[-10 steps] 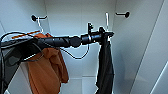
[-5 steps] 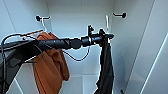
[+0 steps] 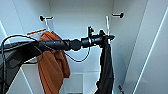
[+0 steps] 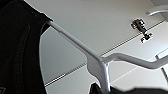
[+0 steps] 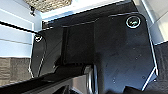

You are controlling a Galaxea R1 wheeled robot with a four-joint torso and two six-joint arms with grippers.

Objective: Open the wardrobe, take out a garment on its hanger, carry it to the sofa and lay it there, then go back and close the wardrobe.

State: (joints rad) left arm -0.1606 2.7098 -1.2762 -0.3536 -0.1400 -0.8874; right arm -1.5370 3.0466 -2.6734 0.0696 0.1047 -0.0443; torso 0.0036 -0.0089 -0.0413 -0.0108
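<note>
Since the earlier frames the left arm (image 3: 62, 45) has moved a little sideways, and the black garment (image 3: 106, 67) with it; the top of its hanger now looks clear of the peg (image 3: 117, 15) on the right wall of the open wardrobe (image 3: 80, 22), though the head view is too soft to be sure. The rust-orange hooded garment (image 3: 52, 65) has not moved: it hangs from the peg at the left wall.

Left gripper (image 3: 106, 38) is at the neck of the white hanger (image 4: 100, 66), right at the garment's top, and it appears closed on that neck, carrying the load. In the left wrist view the hanger's shoulder bar runs up into the black collar, with a door hinge (image 4: 141, 30) on the white panel behind. Right gripper: open; the right wrist view shows dark robot parts over floor.

Handling, as a judgement: garment is light, limp fabric, hangs straight down beside the wardrobe's right wall, will swing and drape when carried. Hanger is stiff, smooth plastic, likely slippery. Best hold is the hanger's neck just under the hook, not the cloth; gripping fabric would let it slide off. Keep the hanger level so the shirt stays on both shoulder bars.
</note>
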